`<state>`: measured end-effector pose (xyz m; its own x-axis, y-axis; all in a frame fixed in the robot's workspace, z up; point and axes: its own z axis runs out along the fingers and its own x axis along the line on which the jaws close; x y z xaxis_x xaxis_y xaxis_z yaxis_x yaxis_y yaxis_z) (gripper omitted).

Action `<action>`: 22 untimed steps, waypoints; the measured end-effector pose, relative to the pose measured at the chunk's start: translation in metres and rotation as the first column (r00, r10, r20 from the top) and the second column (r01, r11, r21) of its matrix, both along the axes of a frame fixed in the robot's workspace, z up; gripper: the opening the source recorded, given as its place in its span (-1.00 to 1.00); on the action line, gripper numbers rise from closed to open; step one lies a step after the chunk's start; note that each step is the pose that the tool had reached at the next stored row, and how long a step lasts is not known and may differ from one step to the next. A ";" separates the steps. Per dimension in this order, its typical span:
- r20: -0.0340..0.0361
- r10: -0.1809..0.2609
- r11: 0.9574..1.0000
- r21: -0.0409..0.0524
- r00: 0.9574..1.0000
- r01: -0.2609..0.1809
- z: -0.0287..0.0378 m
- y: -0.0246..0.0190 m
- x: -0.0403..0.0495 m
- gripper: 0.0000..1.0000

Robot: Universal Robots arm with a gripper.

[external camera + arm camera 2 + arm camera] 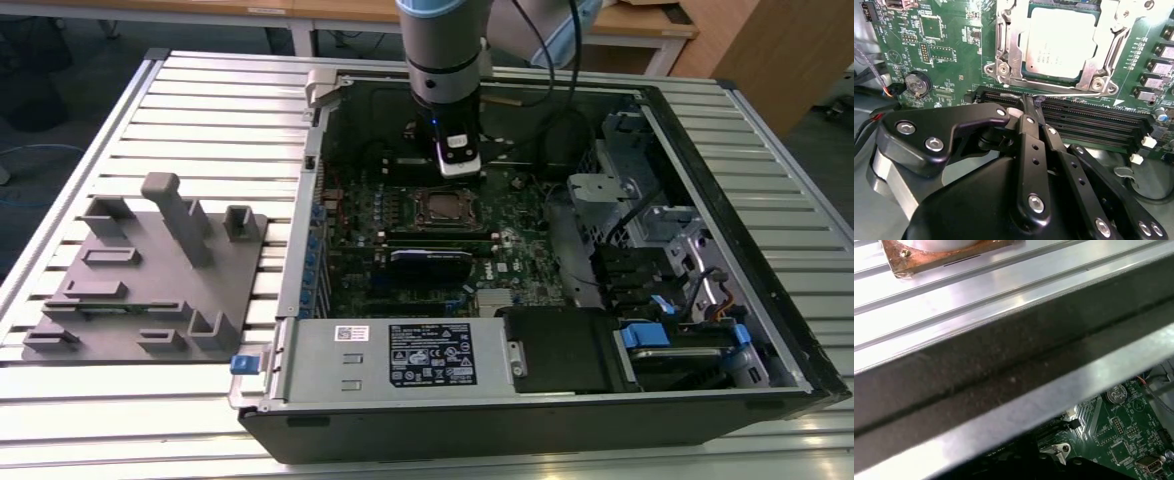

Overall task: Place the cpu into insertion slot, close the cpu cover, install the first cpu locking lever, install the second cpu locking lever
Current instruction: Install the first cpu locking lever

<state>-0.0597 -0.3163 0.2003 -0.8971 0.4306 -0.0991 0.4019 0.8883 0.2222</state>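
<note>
Inside open computer case [747, 150] on slatted table [200, 100], arm hangs over green motherboard [944, 30]. Chip [1061, 42] seated in socket [420, 208], silver top showing through window of cover plate [1009, 47], which lies flat over it. Gripper [1032, 100] at socket edge nearest black memory slots [1094, 120], fingers drawn together, tips at thin wire lever [1064, 94] running along that edge. Cannot tell whether wire is pinched between them. Grey fixture block [147, 280] on table beside case, at exterior view's left.
</note>
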 end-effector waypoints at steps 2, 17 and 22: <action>0.001 0.000 1.000 0.009 1.000 0.000 0.0000 -0.0019 0.0000 -0.80; 0.011 0.000 0.999 0.042 1.000 0.000 0.0006 -0.0111 0.0000 -0.80; 0.012 0.000 0.999 0.042 1.000 0.000 0.0027 -0.0110 0.0000 -0.80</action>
